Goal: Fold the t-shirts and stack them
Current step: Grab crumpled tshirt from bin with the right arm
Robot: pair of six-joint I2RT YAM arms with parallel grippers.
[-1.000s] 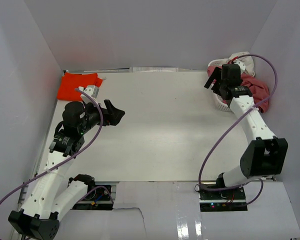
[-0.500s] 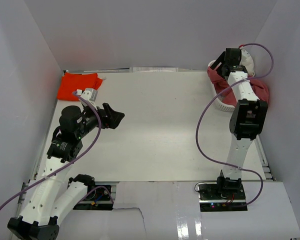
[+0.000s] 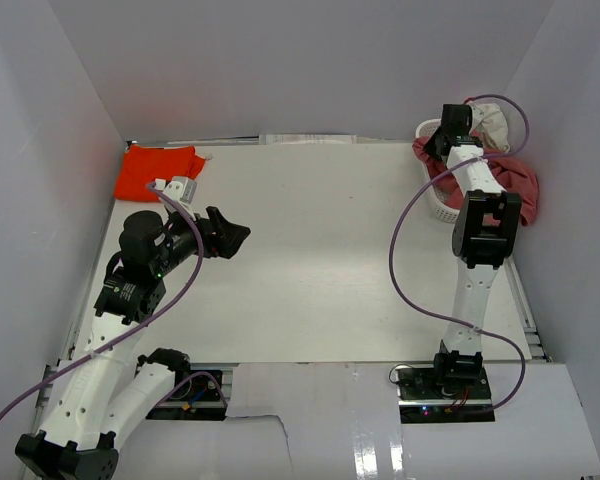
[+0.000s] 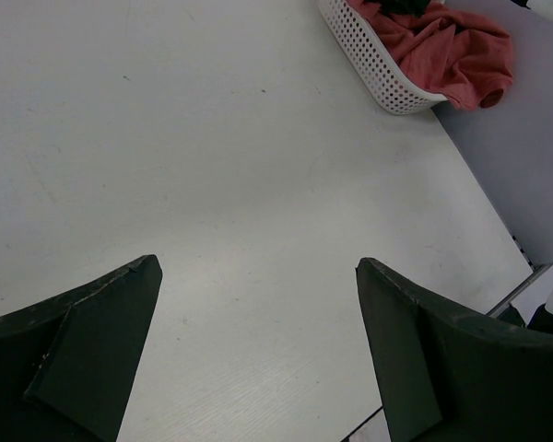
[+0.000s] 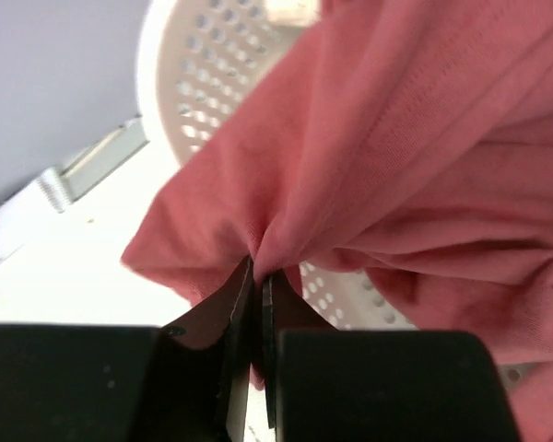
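The right gripper [image 5: 255, 285] is pinched shut on a fold of the rose-red t-shirt [image 5: 424, 138], which spills over the white basket [image 5: 180, 64] at the far right, with the cream t-shirt [image 3: 494, 122] behind it. The left gripper [image 4: 258, 267] hovers over the table [image 4: 212, 166] with its fingers apart. The orange-red t-shirt [image 3: 158, 170] lies in the far left corner.

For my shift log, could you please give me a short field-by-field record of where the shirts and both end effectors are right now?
Left end effector: open, holding nothing, over the white table
Right end effector: shut on a pinch of the dusty rose-red cloth t-shirt
Rose-red shirt state: bunched, draped over the white plastic lattice basket, far right
Bright orange-red t-shirt: lying flat in the far left corner
Cream-white t-shirt: crumpled at the basket's far side
Stack: not yet started
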